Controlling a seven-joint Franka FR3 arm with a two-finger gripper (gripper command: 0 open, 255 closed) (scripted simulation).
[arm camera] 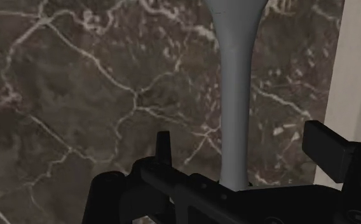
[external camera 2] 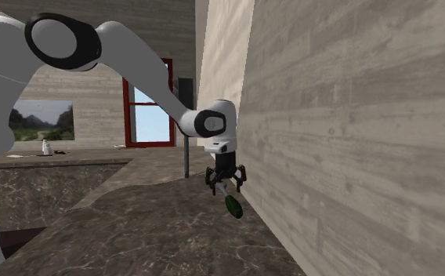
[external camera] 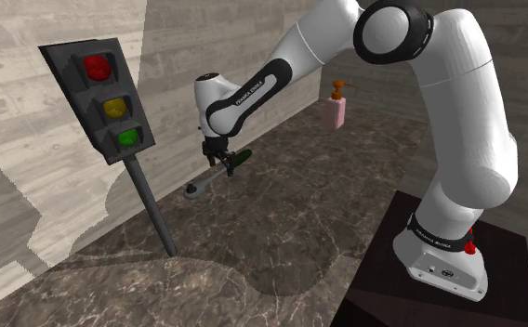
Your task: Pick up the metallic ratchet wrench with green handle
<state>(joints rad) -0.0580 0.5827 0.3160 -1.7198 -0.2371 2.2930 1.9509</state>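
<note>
My black two-finger gripper [external camera 2: 226, 187] hangs wide open, gripping nothing
The grey metal ratchet wrench with green handle [arm camera: 236, 95] lies on the dark marble counter [external camera: 281, 232] beside the pale wall [external camera 2: 346, 141], its shaft between my fingers [arm camera: 163, 149], untouched

Dark marble counter [external camera: 281, 232]; ratchet wrench [arm camera: 236, 95] lying beside wall; traffic-light post [external camera: 151, 200] standing; pink dispenser bottle [external camera: 336, 111] beyond.

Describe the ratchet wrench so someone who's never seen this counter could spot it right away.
On the dark marble counter, look between the toy traffic light on a pole and the pink pump bottle. Under the black gripper is the ratchet wrench: the only slim grey bar with a green handle.
</note>
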